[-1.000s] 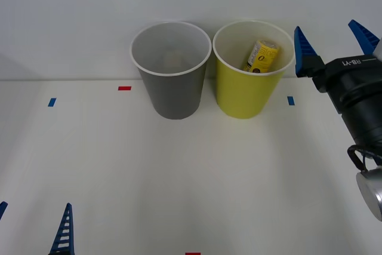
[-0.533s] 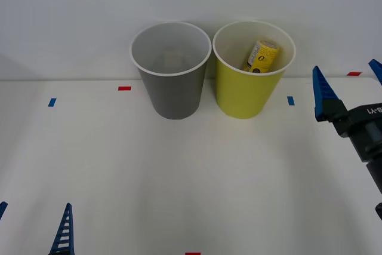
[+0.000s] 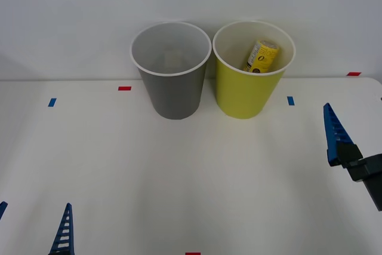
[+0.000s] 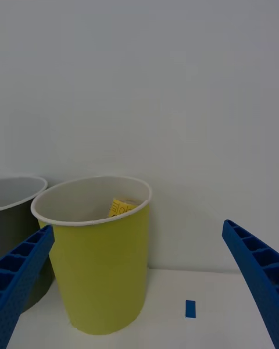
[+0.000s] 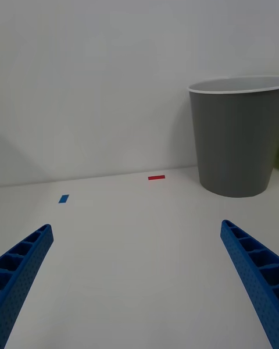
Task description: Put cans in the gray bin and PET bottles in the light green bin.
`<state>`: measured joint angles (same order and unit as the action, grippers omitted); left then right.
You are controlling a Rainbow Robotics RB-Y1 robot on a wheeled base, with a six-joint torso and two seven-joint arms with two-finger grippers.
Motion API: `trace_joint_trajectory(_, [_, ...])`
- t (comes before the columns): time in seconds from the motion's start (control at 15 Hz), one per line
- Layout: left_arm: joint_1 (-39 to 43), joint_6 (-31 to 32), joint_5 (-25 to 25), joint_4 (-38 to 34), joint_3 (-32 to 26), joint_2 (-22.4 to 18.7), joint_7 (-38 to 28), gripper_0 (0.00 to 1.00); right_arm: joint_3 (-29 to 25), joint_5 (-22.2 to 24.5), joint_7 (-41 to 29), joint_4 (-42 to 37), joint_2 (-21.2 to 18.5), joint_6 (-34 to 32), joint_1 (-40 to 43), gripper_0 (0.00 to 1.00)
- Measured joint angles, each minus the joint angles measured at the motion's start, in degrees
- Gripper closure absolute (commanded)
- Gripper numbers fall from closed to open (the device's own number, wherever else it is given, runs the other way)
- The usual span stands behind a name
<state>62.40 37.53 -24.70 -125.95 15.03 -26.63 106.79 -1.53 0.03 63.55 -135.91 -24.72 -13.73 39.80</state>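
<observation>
A slim PET bottle with a bright yellow label (image 3: 261, 56) is lying tilted inside the round, tapered light green bin with a white rim (image 3: 253, 91), leaning against the bin's inner wall; from the right wrist view only the top of its yellow label (image 4: 122, 207) is peeking above the rim of the light green bin (image 4: 99, 267). The round, tapered gray bin with a white rim (image 3: 173, 88) is standing just beside it on the left, both at the far edge of the white table (image 3: 191, 177) against the pale wall. The right gripper (image 4: 139, 279) is hovering over the table near the right edge, its blue ribbed fingers spread wide and gripping nothing. The left gripper (image 5: 136, 279) is hovering high at the near-left of the table, fingers likewise spread and unloaded, facing the gray bin (image 5: 235, 136).
</observation>
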Motion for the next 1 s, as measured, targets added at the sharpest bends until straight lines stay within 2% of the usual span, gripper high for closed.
trace_joint_trajectory(0.27, [0.0,0.0,0.0,0.0,0.0,0.0,0.0,0.00,0.1,1.0,1.3,0.0,1.3,-8.2,8.2,0.00])
trace_joint_trajectory(0.53, [0.0,0.0,0.0,0.0,0.0,0.0,0.0,0.00,0.6,4.0,3.3,0.0,2.8,-11.4,13.5,0.00])
trace_joint_trajectory(0.67, [0.0,0.0,0.0,0.0,0.0,0.0,0.0,0.00,1.0,4.0,4.1,0.7,3.6,-12.3,15.4,0.00])
trace_joint_trajectory(0.87, [0.0,0.0,0.0,0.0,0.0,0.0,0.0,0.00,1.4,2.1,5.2,7.0,4.5,-20.2,15.9,0.00])
trace_joint_trajectory(1.0, [0.0,0.0,0.0,0.0,0.0,0.0,0.0,0.00,2.2,1.3,5.8,7.8,3.9,-22.8,17.6,0.00])
